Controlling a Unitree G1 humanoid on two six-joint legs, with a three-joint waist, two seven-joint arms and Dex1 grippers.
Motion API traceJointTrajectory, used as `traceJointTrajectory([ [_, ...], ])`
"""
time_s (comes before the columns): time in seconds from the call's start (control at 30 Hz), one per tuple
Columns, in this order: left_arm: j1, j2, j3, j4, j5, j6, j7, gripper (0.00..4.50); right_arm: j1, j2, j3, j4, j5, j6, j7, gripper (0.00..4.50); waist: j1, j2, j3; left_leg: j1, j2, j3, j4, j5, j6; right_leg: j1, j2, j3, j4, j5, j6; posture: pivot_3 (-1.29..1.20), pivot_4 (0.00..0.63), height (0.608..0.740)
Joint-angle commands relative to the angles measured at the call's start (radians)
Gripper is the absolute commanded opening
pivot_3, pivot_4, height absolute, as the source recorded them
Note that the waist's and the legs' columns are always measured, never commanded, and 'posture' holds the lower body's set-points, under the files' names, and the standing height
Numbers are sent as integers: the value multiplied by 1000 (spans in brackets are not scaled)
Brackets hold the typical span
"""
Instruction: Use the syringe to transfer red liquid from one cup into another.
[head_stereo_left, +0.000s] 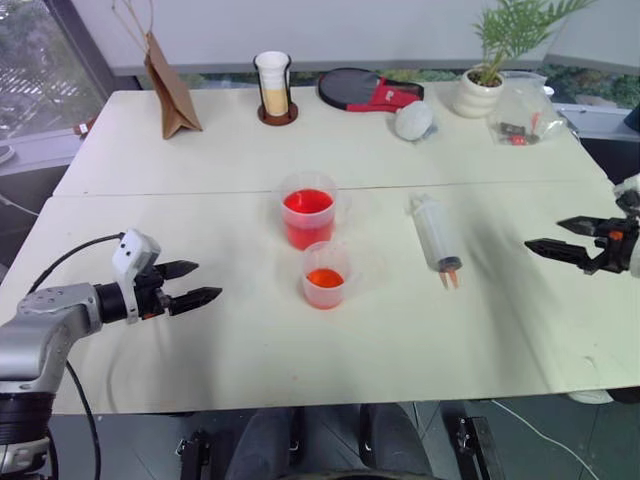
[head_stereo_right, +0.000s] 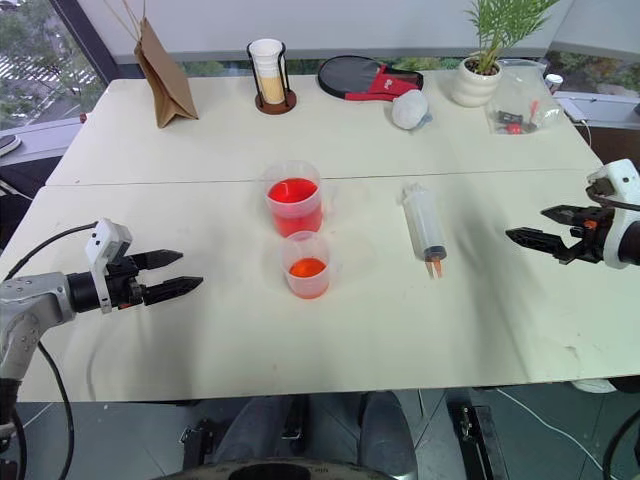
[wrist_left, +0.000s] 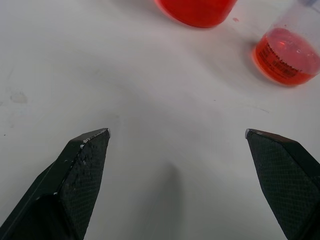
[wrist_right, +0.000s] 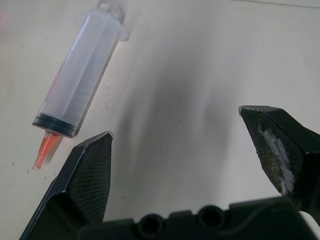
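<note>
Right wrist view has our right claw (wrist_right: 175, 155) gaping wide and empty near the syringe (wrist_right: 75, 90), a fat clear barrel with dark seal and orange-red tip lying untouched on the smooth pale counter (head_stereo_left: 200, 350). We judge pickup comes next; our left claw (head_stereo_left: 190, 285) hangs open too, short of the larger beaker (head_stereo_left: 308, 210) and smaller beaker (head_stereo_left: 326, 275), both translucent, holding red liquid (head_stereo_left: 307, 202).
</note>
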Motion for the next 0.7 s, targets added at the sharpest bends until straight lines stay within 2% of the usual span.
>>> traceJointTrajectory([
  [0.03,-9,27,49,-13,-13,4,7,4497,24,-6,-40,-64,18,18,-2,4495,1,0,0,0,0,0,0,0,-1,0,0,0,0,0,0,0,150,740],
  [0.3,-41,44,57,-20,-33,28,12,4497,-9,20,-24,-54,15,43,-38,4495,0,0,0,-1,-1,0,1,-1,2,0,-1,0,-1,0,0,0,150,740],
  [0.57,-63,12,39,-10,-9,-4,60,4497,-44,33,-29,-45,-17,68,-137,4495,0,0,0,-1,-1,0,0,0,0,0,-1,0,-1,0,0,0,150,740],
  [0.7,-98,6,20,4,-5,-12,57,4497,-113,44,-6,-23,-25,124,-181,4495,-1,0,0,-1,-1,0,0,0,0,0,0,0,-1,0,0,0,150,740],
])
